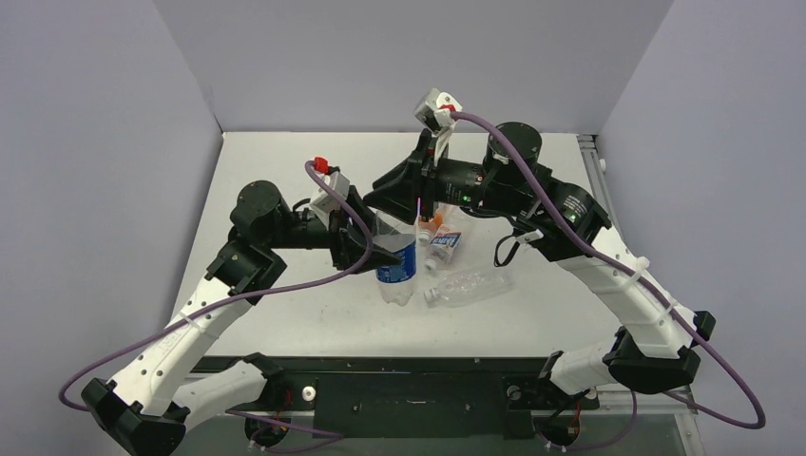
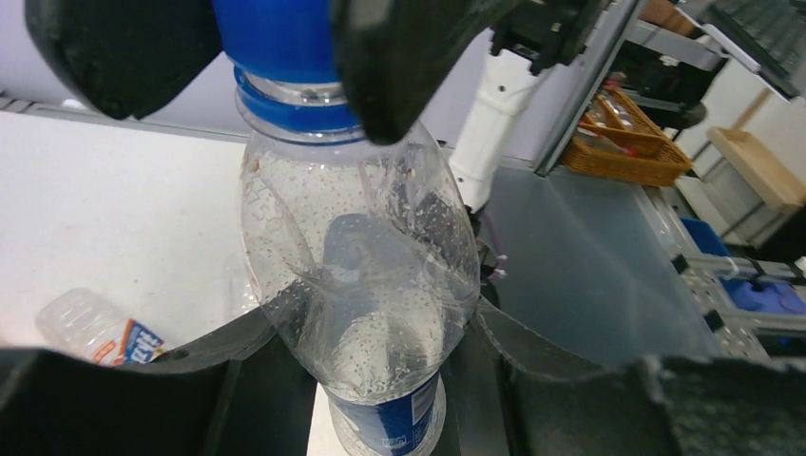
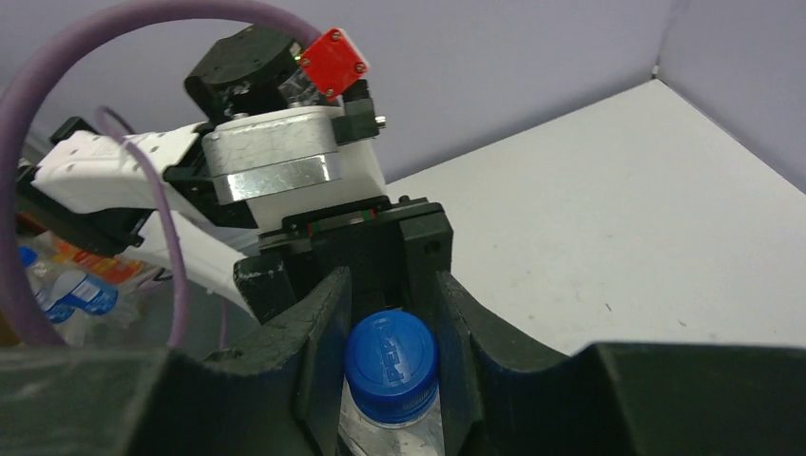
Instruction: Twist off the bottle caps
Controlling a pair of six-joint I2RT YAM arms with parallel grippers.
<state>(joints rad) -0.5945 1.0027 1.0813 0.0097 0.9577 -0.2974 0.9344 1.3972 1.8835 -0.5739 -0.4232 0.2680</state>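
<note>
At the centre of the top view, the left gripper (image 1: pixel 382 252) is closed around the blue-labelled bottle (image 2: pixel 361 266), and the right gripper (image 2: pixel 276 43) is clamped on its blue cap (image 3: pixel 391 353).

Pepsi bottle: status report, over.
Left gripper: jaws shut on Pepsi bottle body. Right gripper: jaws shut on blue cap, cap not yet off. Plain bottle lies close by, not blocking.
</note>
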